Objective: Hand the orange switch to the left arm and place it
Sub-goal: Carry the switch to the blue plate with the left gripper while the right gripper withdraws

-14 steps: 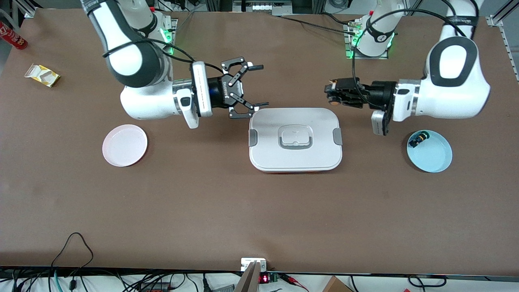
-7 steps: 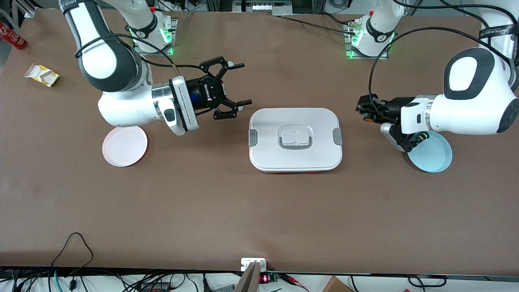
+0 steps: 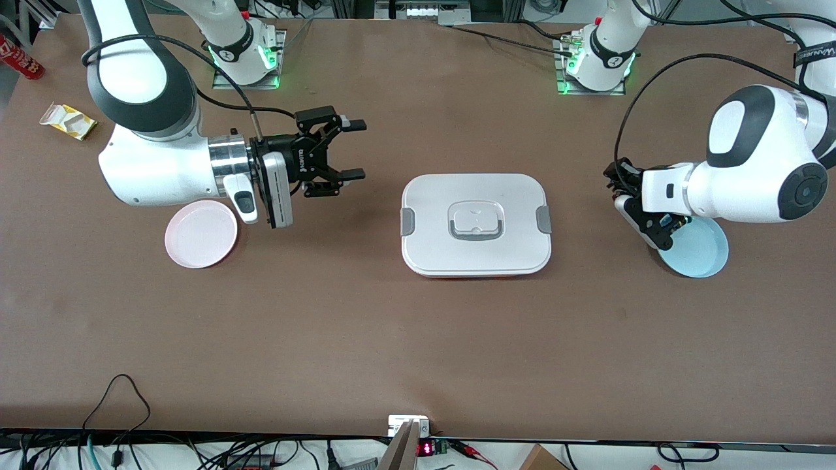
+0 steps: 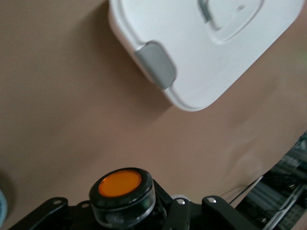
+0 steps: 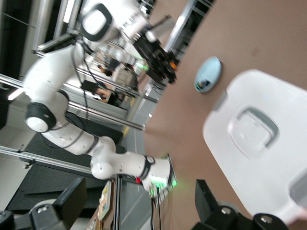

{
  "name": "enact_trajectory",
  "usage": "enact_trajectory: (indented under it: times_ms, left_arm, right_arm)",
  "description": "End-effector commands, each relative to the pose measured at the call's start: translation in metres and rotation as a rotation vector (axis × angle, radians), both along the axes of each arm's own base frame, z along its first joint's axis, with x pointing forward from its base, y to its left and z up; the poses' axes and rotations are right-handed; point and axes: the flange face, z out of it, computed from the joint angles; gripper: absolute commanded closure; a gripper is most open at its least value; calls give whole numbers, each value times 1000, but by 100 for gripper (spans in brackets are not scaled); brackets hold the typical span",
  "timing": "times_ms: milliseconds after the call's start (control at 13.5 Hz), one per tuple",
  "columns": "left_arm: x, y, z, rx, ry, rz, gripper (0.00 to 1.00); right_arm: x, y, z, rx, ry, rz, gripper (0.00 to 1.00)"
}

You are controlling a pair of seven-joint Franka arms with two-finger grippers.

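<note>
My left gripper (image 3: 616, 175) is shut on the orange switch (image 4: 120, 184), a small black button with an orange cap. It hovers over the table between the white box (image 3: 475, 224) and the blue plate (image 3: 705, 254). The switch is hidden in the front view. The box also shows in the left wrist view (image 4: 201, 52) and the right wrist view (image 5: 261, 143). My right gripper (image 3: 356, 149) is open and empty, over the table between the box and the pink plate (image 3: 200, 234).
A second black switch (image 3: 674, 222) lies in the blue plate, partly hidden by the left wrist. A yellow carton (image 3: 67, 121) and a red can (image 3: 19, 59) lie at the right arm's end. Cables run along the table edge nearest the front camera.
Both grippers have drawn back from over the box's edge toward their own ends. The left one carries the switch toward the blue plate. The right one stays open.
</note>
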Motion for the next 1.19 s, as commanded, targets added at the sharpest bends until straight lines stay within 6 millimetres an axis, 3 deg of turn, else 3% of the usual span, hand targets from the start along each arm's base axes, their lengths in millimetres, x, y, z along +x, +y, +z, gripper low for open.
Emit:
enact_trajectory:
  times_ms: [0,222,370,519,815,889,1037,1111]
  left_arm:
    - [13,17,-17,52,-20,-179,84]
    - [24,39,-45,130,-43,-337,84]
    - [30,69,-68,161,-38,-419,84]
    - [38,112,-99,133,-74,-526,85]
    - [28,160,-158,140,-139,-718,85]
    - [25,175,-172,142,-158,-767,85]
    - [9,206,-196,108,-174,-825,85]
    - [-3,213,-204,85,-160,-842,85]
  right_arm:
    - [-6,-12,2,-207,155,-10,0]
    - [-16,-24,-6,-470,332,-43,0]
    - [-15,-47,-16,-664,404,-93,0]
    - [-16,-60,-20,-849,420,-133,0]
    - [-13,-99,-30,-1335,371,-308,0]
    - [-9,-114,-21,-1423,318,-310,0]
    - [9,-137,29,-1510,144,-333,0]
    - [21,-165,50,-1513,121,-397,0]
